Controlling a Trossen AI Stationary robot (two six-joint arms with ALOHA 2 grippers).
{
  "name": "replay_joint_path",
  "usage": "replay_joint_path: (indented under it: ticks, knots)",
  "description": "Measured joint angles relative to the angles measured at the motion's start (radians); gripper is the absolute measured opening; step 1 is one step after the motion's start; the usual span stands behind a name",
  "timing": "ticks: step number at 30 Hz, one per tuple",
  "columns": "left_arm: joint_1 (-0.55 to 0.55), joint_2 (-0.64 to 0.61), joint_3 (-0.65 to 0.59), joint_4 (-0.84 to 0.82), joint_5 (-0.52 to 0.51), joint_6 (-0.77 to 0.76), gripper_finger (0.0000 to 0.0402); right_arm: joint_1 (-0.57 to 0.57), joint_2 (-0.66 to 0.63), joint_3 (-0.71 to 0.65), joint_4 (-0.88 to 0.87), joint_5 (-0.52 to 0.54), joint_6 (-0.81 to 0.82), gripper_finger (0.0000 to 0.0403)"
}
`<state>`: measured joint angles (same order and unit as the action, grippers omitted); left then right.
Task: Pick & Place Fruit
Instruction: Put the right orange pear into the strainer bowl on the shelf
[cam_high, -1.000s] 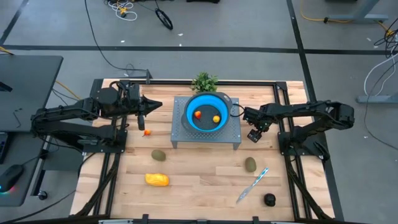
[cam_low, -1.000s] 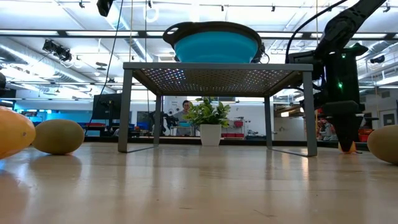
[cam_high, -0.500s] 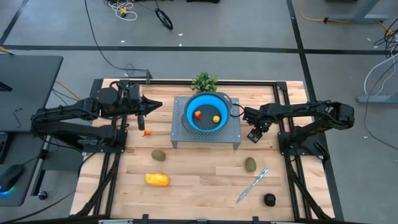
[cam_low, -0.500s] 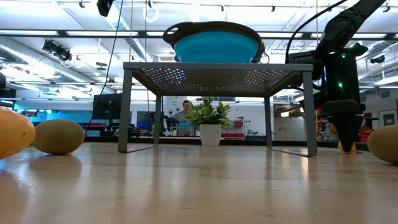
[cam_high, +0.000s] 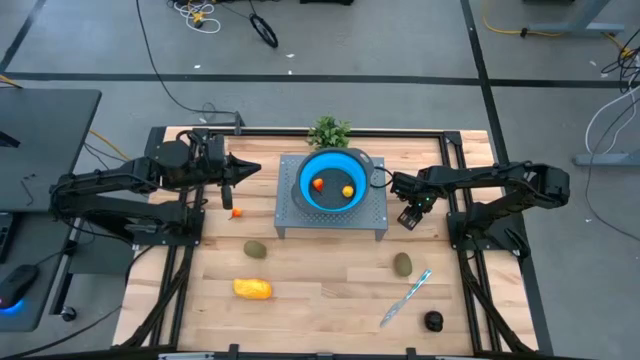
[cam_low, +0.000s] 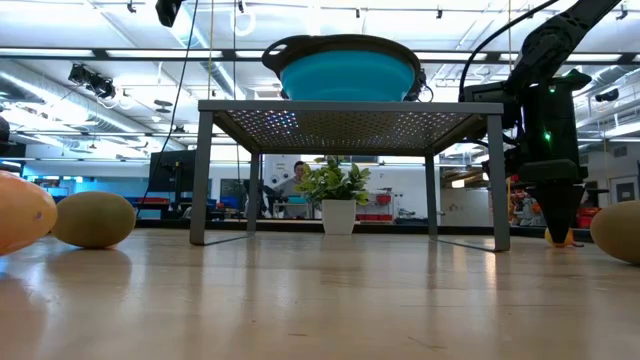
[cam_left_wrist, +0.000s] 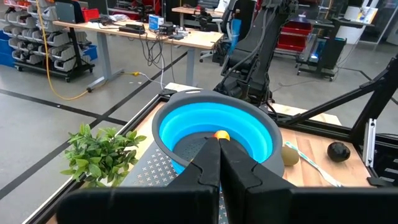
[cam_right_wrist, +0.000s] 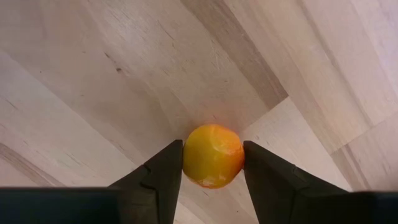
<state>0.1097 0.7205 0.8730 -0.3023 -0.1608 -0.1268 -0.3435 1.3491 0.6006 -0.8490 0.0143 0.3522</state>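
Observation:
My right gripper (cam_right_wrist: 212, 153) points down at the table right of the grey stand (cam_high: 290, 215) and is shut on a small orange fruit (cam_right_wrist: 213, 155), also seen in the low view (cam_low: 561, 238). The blue bowl (cam_high: 310, 168) on the stand holds two small orange fruits (cam_high: 318, 183) (cam_high: 347, 190). Another small orange one (cam_high: 236, 212) lies left of the stand. Two olive ovals (cam_high: 256, 249) (cam_high: 402, 264), a yellow-orange oblong (cam_high: 253, 288) and a black round fruit (cam_high: 433, 320) rest on the table nearer the front. My left gripper (cam_high: 245, 170) waits shut, raised left of the stand. My right gripper pinches the small orange fruit by its two opposite sides (cam_right_wrist: 189, 158) between its two fingers (cam_right_wrist: 163, 171). The fingers come from above, pointing down. The fruit sits on the wooden table top, its underside on the boards.
A knife with a light-blue handle (cam_high: 405, 297) lies at the front right between an olive fruit and the black one. A green plant sprig (cam_high: 328, 131) stands behind the stand. Black frame rails (cam_high: 455, 180) run along the table's sides.
My right gripper has stayed in place over the small orange fruit while its fingers have closed in on it. The fruit has not left the table.

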Motion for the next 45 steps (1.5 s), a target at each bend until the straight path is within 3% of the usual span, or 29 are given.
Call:
replay_joint_path:
  ticks: [35, 45]
  knots:
    - [0.0, 0.0, 0.0, 0.001, 0.0, -0.005, 0.0002, 0.0, -0.01, 0.087, -0.119, 0.008, 0.009, 0.0165]
    - [0.0, 0.0, 0.0, 0.001, 0.0, -0.005, 0.0002, 0.0, -0.01, 0.209, -0.3, 0.062, -0.01, 0.0165]
